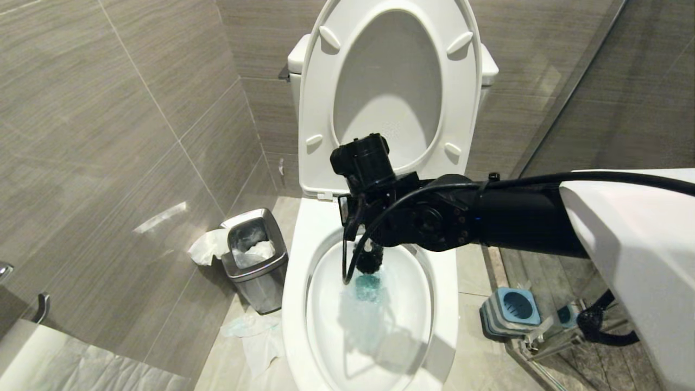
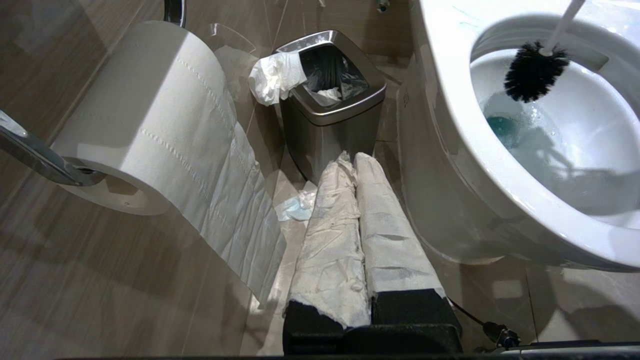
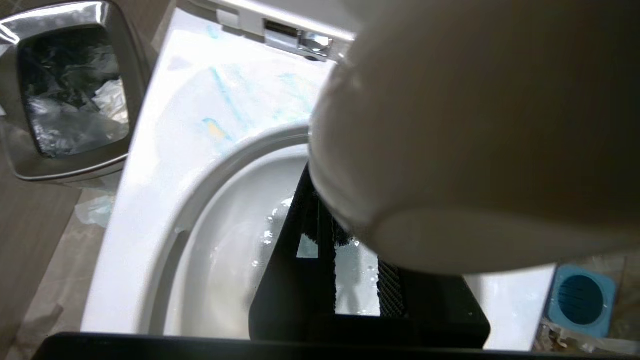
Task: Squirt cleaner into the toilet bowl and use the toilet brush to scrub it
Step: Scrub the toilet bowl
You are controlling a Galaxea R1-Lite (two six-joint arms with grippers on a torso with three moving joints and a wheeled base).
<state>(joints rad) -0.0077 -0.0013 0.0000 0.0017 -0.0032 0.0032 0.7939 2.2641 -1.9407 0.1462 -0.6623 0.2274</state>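
At far left the left gripper (image 2: 357, 165) hangs parked low beside the steel waste bin (image 1: 255, 260), its paper-wrapped fingers pressed together. The toilet bowl (image 1: 296, 282) stands next, seat and lid up. Over it the right gripper (image 1: 361, 239) clamps the toilet brush (image 2: 534, 71), whose black head sits just under it, inside the back rim above the teal cleaner (image 1: 369, 288). Open basin lies in front. The blue brush holder (image 1: 513, 309) stands right. No readable writing.
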